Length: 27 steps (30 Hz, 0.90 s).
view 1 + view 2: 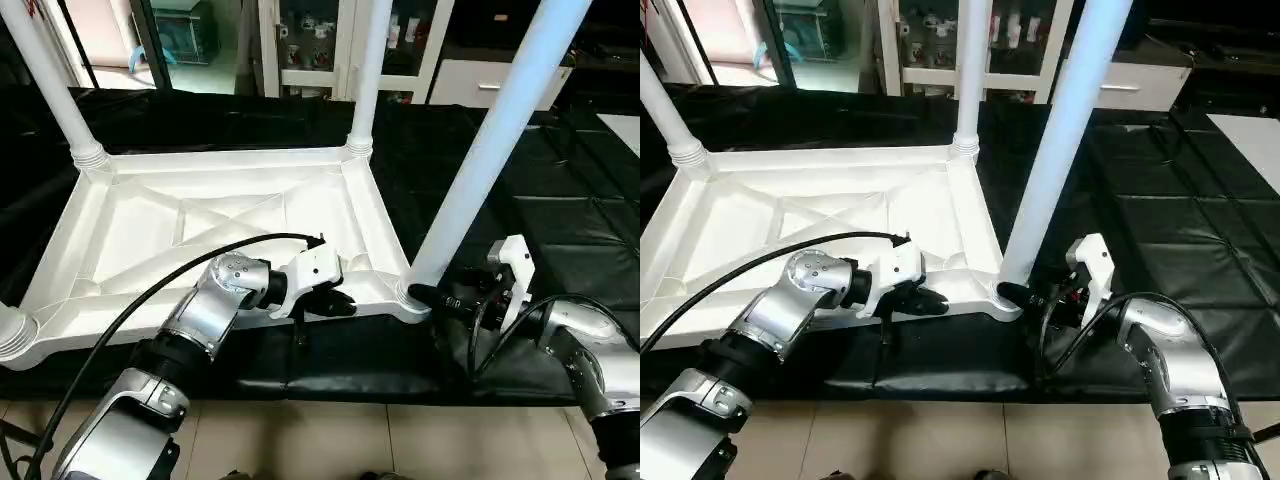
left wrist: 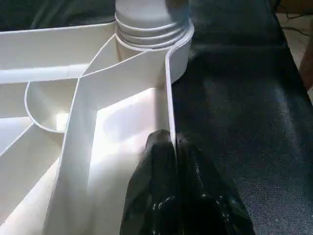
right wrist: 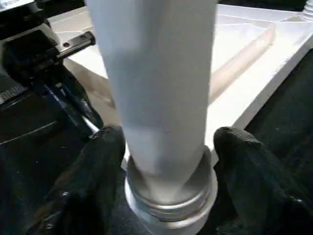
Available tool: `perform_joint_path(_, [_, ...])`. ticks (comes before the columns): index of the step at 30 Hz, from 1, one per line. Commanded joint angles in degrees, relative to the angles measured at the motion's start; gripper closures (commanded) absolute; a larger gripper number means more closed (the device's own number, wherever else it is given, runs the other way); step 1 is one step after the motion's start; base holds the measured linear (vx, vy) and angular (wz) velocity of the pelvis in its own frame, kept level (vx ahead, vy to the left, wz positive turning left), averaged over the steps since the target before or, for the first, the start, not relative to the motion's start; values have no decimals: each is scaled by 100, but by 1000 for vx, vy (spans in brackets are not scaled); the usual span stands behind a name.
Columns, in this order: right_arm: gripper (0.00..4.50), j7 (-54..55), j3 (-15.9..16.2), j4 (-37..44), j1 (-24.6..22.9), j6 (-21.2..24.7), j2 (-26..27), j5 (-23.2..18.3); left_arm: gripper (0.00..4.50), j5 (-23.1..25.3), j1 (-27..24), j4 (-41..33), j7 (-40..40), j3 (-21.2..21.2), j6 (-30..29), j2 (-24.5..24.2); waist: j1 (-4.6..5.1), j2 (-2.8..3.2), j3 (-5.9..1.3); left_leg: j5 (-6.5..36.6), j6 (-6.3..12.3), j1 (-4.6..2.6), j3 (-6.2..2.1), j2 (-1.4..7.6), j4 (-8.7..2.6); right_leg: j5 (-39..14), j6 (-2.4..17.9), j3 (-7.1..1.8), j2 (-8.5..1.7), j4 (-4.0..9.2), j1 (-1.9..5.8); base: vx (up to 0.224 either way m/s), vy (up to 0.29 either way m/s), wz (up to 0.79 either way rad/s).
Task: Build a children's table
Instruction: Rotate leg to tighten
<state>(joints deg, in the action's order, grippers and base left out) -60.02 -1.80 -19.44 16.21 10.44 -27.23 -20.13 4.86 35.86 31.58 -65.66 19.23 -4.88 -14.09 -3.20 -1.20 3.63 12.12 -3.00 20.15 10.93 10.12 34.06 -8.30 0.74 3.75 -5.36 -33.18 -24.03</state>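
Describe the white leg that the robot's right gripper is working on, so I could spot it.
Find the upturned white plastic square top on the black-sheeted work table. At its near corner beside the right gripper, one long tapered white tube leg leans, flanked by two black fingers.

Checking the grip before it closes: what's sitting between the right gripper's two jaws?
In the right wrist view, the base of a white leg, seated in the tabletop's corner socket, stands between the right gripper's jaws.

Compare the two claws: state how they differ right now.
The left claw is shut, pinching the tabletop's raised rim; the right claw stands open, its fingers on either side of the near-right leg just above its socket. The left claw is at the tabletop's near edge, the right claw at its corner. Both have black fingers.
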Motion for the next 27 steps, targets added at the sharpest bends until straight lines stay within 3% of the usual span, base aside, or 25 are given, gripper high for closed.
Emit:
perform_joint_path(1, [172,-52,8,-82,15,-94,-35,-20,450,-180,-35,-150,-87,20,54,27,-11,-133,-383,679,723,12,-90,303,-389,-1554,1339,-231,-345,326,320,0,0,0])
perform_joint_path(2, [196,-59,9,-91,7,-100,-36,-18,450,-178,-40,-152,-91,22,57,22,-11,-127,-387,680,720,9,-89,302,-387,-1544,1348,-230,-345,327,320,0,0,0])
perform_joint_path(10, [248,52,46,-98,-55,-50,8,95,450,-145,-68,-167,-156,75,50,-18,-18,-126,-406,619,724,7,-85,300,-376,-1421,1394,-230,-340,304,330,0,0,0])
perform_joint_path(11, [251,367,60,-136,-49,-128,88,273,450,-89,-31,-110,-63,79,45,-2,-22,-122,-409,597,728,6,-86,299,-373,-1389,1402,-230,-343,301,334,0,0,0])
perform_joint_path(13, [255,650,51,-159,-34,-131,182,374,450,-33,18,-29,46,78,42,28,-8,-123,-400,636,687,16,-88,300,-383,-1488,1375,-228,-347,314,328,0,0,0])
perform_joint_path(15, [257,1104,36,-174,-7,-88,352,503,450,80,119,135,310,62,21,91,20,-115,-371,911,516,12,-103,296,-416,-1990,1194,-213,-340,374,321,0,0,0])
perform_joint_path(17, [259,1820,60,-79,-4,56,691,684,450,182,332,420,786,-12,-43,283,42,-112,-362,1015,370,-13,-100,282,-428,-2196,1071,-223,-320,410,280,0,0,0])
perform_joint_path(20, [259,3147,-41,-24,51,369,1350,896,450,390,731,889,1607,-64,-187,628,69,-113,-365,1184,200,-19,-128,284,-455,-2279,994,-220,-332,420,287,0,0,0])
perform_joint_path(22, [259,3426,-55,-46,74,373,1471,985,450,428,826,1003,1825,-87,-230,717,99,-114,-359,1316,135,-23,-130,273,-463,-2372,931,-217,-323,445,259,0,0,0])
perform_joint_path(23, [260,3904,-127,-86,109,357,1655,1109,450,489,957,1156,2092,-91,-305,840,102,-131,-364,1324,108,-17,-133,270,-462,-2357,918,-218,-328,443,268,0,0,0])
perform_joint_path(24, [261,4797,-320,-255,233,169,2084,1232,450,545,1218,1479,2716,-166,-417,1139,106,-112,-364,1335,110,-26,-122,263,-459,-2339,914,-226,-323,449,252,0,0,0])
perform_joint_path(25, [261,5131,-397,-316,281,26,2233,1290,450,553,1290,1572,2858,-177,-441,1237,128,-98,-363,1412,26,-55,-122,261,-462,-2375,912,-230,-322,468,208,0,0,0])
perform_joint_path(27, [261,5506,-383,-372,364,-141,2391,1447,450,577,1388,1734,3027,-172,-392,1386,97,-111,-387,1272,63,-33,-124,249,-455,-2066,934,-230,-330,444,258,0,0,0])
